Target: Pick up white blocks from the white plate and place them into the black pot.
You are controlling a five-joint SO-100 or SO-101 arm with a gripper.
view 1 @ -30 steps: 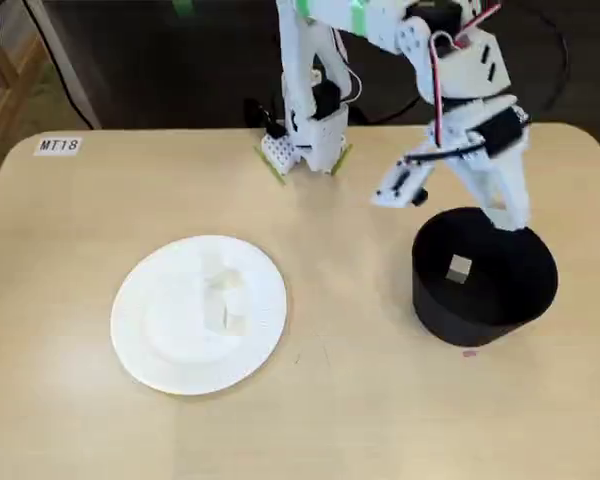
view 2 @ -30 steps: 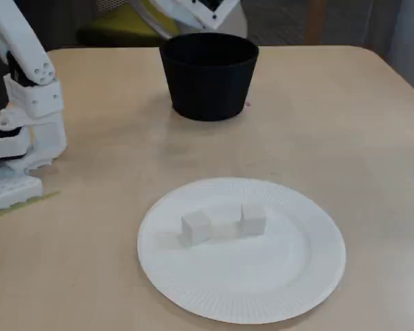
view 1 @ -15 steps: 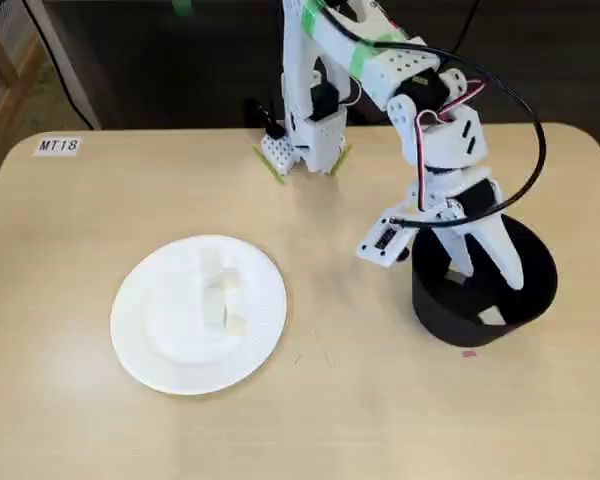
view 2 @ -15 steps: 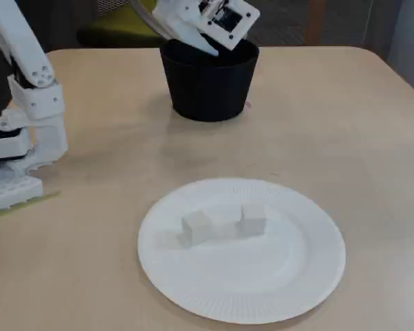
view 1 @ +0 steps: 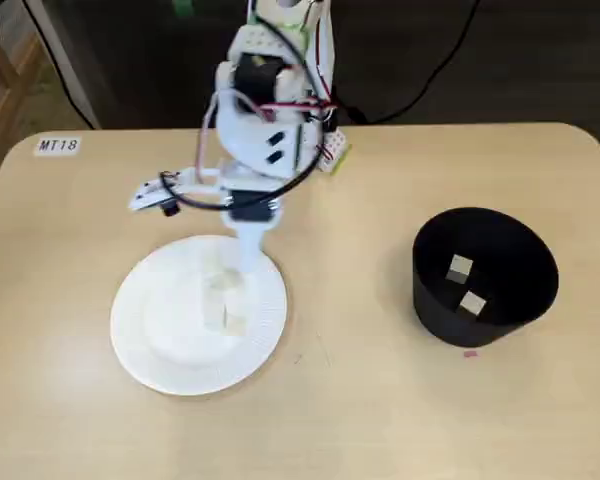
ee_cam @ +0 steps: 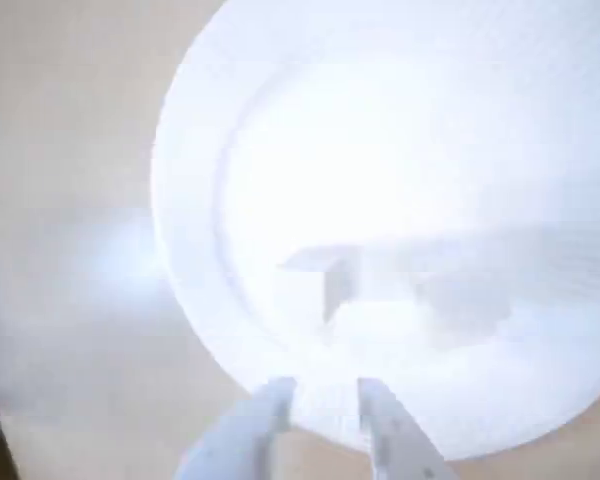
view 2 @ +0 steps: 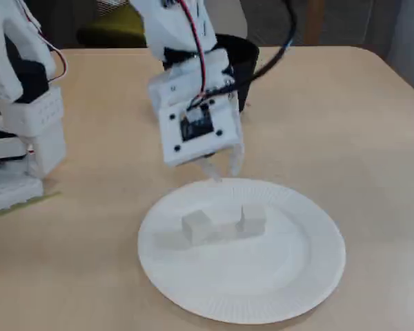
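Note:
The white plate (view 1: 140, 358) (view 2: 310, 276) (ee_cam: 190, 200) lies on the tan table, at the left in a fixed view. White blocks (view 1: 221, 291) (view 2: 196, 225) (ee_cam: 330, 275) sit close together near its middle. My gripper (view 1: 248, 258) (view 2: 222, 165) (ee_cam: 325, 395) hangs just above the plate's rim on the arm's side, a little short of the blocks, open with nothing between its fingers. The black pot (view 1: 450, 325) stands at the right with two white blocks (view 1: 460, 267) inside. The arm mostly hides the pot (view 2: 249, 56) in a fixed view.
The arm's white base (view 1: 315, 140) (view 2: 21, 138) is fixed at the table's far edge. A label reading MT18 (view 1: 58, 145) is stuck at the far left corner. A small pink mark (view 1: 469, 352) lies just in front of the pot.
The arm has swung from over the pot across to the plate. A second block now lies in the pot. The blocks on the plate have not moved.

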